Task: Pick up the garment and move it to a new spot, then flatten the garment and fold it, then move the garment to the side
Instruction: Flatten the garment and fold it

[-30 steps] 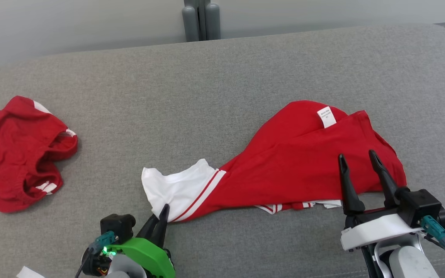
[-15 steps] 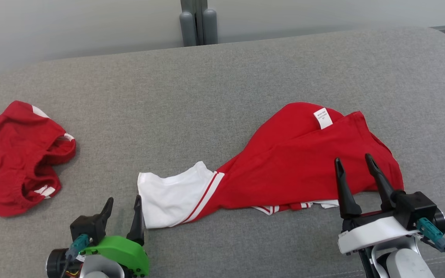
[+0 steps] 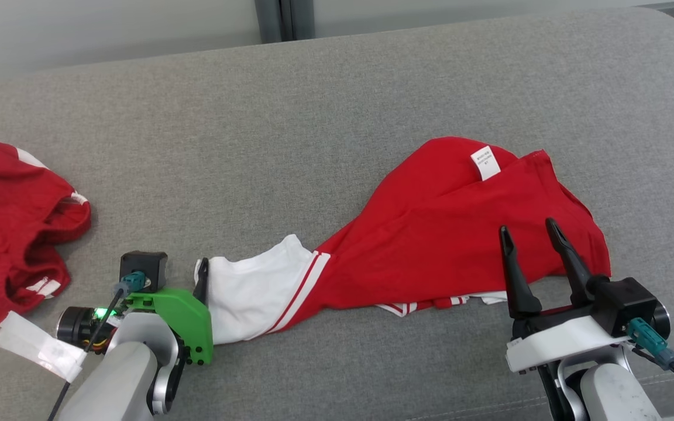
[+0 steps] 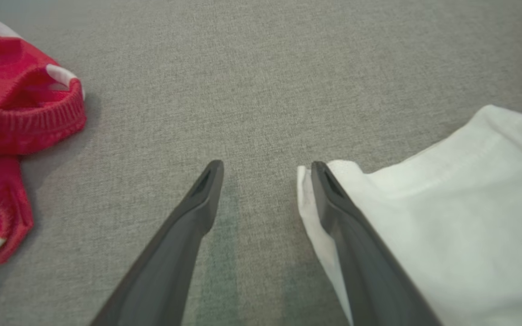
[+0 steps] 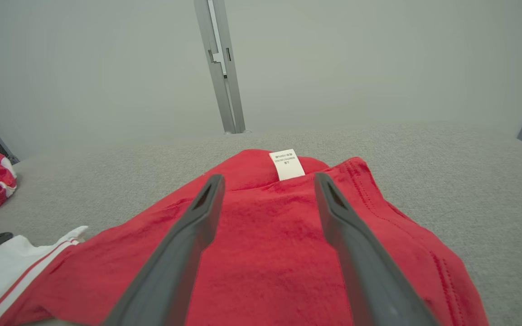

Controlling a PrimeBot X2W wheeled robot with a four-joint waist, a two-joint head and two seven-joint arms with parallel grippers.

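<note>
The garment (image 3: 448,234) is a red shirt with a white sleeve (image 3: 249,298). It lies crumpled on the grey padded surface (image 3: 313,128), and a white label (image 3: 485,162) shows at its far edge. My left gripper (image 3: 180,275) is open at the sleeve's left edge. In the left wrist view my left gripper (image 4: 266,166) has bare grey fabric between its fingers, and the white sleeve's edge lies under the right finger and shows on its inner side. My right gripper (image 3: 526,227) hangs open over the red body near its front right edge. The right wrist view shows this gripper (image 5: 270,178) holding nothing above the garment (image 5: 265,235).
A second red garment (image 3: 9,234) with white trim lies bunched at the far left, also seen in the left wrist view (image 4: 16,113). A metal post (image 5: 220,68) stands behind the surface's far edge. Bare grey surface stretches between the two garments and beyond the shirt.
My left gripper has opened, let go of the white sleeve's corner and shifted left beside it. The camera has tilted and the whole picture has shifted. The right gripper has stayed open over the red cloth.
</note>
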